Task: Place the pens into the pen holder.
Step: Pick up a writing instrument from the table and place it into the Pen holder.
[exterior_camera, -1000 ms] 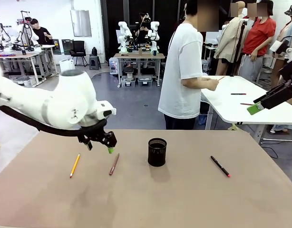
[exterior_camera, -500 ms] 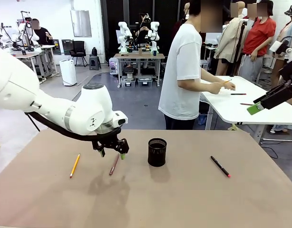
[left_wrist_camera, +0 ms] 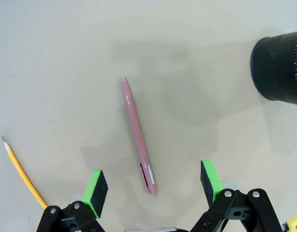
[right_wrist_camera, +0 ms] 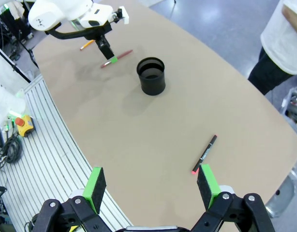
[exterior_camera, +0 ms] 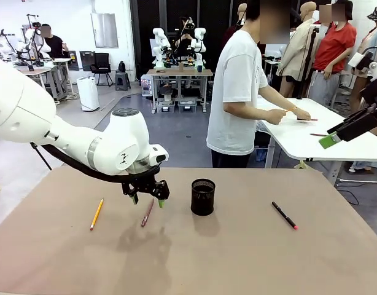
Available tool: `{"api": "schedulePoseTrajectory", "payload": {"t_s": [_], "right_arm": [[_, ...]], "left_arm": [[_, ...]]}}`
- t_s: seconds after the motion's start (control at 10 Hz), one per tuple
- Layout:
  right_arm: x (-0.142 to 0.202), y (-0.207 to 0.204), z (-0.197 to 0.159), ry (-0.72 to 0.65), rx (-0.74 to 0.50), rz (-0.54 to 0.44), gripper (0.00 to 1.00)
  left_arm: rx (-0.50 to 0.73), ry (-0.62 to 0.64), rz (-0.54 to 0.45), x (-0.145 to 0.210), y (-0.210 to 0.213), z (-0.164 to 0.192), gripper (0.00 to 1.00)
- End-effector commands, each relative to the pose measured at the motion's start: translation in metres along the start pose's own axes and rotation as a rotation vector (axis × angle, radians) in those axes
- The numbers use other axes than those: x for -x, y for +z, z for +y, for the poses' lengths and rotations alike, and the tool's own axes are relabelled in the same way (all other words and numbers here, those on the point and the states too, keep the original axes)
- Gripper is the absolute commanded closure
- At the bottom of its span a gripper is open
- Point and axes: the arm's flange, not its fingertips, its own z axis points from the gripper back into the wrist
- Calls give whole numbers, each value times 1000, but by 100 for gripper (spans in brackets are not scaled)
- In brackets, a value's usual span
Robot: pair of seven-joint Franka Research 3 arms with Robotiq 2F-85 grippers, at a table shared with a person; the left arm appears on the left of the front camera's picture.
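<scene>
The left claw [exterior_camera: 147,198] has slid to the right since a second ago and now hangs just over the red pen [exterior_camera: 147,212]; its arm has swung in with it. The right claw [exterior_camera: 337,134] has stayed up high at the right side; the pens and the holder [exterior_camera: 202,196] lie where they were. The person [exterior_camera: 237,92] behind has reached a hand farther over the white table [exterior_camera: 299,138].

The table [exterior_camera: 237,258] is flat, brown and dull; the holder is a round black cup of fine wire net, open on top, standing up; both claws are black with green pads; the arms are smooth, white and round.

The red pen is pink-brown, shiny and smooth, with a pointy end and a small clip near the other end; in the left wrist view it lies between the two wide-open fingers, not touched. The pencil [exterior_camera: 97,214] is thin and yellow-orange with a sharp grey tip; it lies left of the red pen. The black pen [exterior_camera: 284,215] has a pink-red end and lies right of the holder, well apart from it. The right claw is open wide too and holds nothing; all three pens lie flat on the table, outside the holder.
</scene>
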Motion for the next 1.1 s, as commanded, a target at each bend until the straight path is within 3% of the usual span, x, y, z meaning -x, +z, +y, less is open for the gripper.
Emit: {"api": "schedulePoseTrajectory", "payload": {"t_s": [0.0, 0.3, 1.0], "right_arm": [[-1, 0, -1, 6, -16, -21, 0], [-1, 0, -1, 6, -16, -21, 0], [-1, 0, -1, 6, -16, -21, 0]], "left_arm": [[2, -1, -7, 2, 2, 4, 0], [-48, 39, 76, -4, -13, 1, 0], [-58, 67, 104, -15, -24, -3, 0]]}}
